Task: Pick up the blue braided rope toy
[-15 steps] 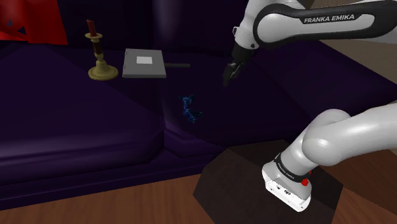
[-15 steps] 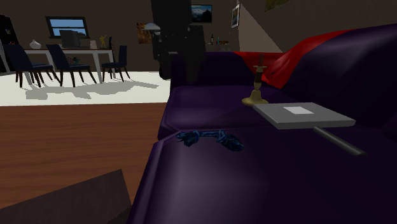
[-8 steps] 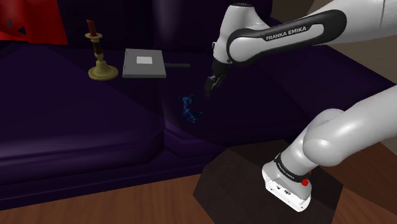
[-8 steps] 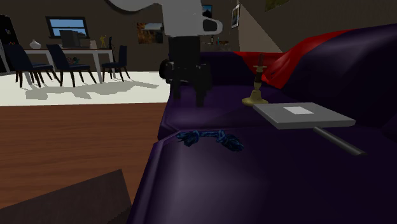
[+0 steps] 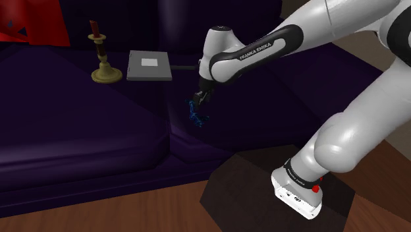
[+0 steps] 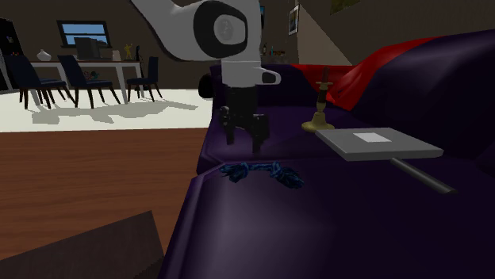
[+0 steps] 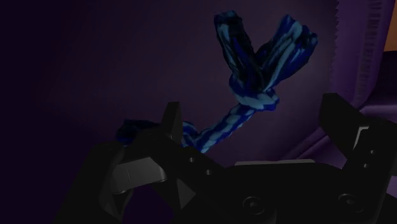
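The blue braided rope toy (image 5: 196, 114) lies on the dark purple sofa seat (image 5: 79, 125), close to the seat's front edge (image 6: 262, 172). My black gripper (image 5: 199, 99) hangs just above it, open, with nothing between its fingers. In the second exterior view the gripper (image 6: 244, 144) points down a little above the toy's end at that view's left. From the wrist, the knotted rope toy (image 7: 254, 95) with its two frayed tails lies beyond and between the spread fingers (image 7: 170, 121), untouched.
A brass candlestick (image 5: 101, 68) and a grey flat pan with a dark handle (image 5: 149, 65) sit farther back on the sofa. A red cloth (image 5: 29, 23) drapes the backrest. The dark stand (image 5: 263, 188) rests on wooden floor. A dining table with chairs (image 6: 79, 75) stands far off.
The arm has swung toward the shoulder view's left and come down. The gripper went from well off to the toy's right to just above it. The toy has not moved.
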